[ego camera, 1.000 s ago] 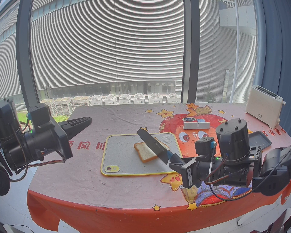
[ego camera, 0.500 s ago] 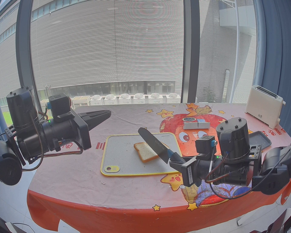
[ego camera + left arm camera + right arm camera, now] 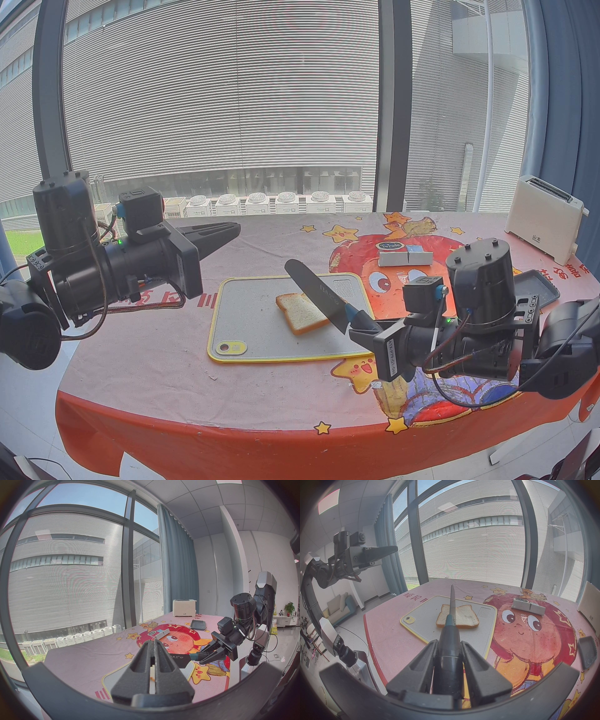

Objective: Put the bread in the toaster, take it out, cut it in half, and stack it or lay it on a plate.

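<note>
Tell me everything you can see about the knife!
The knife has a long dark blade, a bluish collar and a dark handle. The right gripper is shut on the handle. The blade stands on edge, its tip slanting up and away from the gripper, lined up across the middle of the bread on the cutting board. Whether the edge touches the bread cannot be told.

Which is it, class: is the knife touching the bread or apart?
Cannot tell. In the head view the knife blade overlaps the bread, hiding any gap; the right wrist view looks straight along the blade.
</note>
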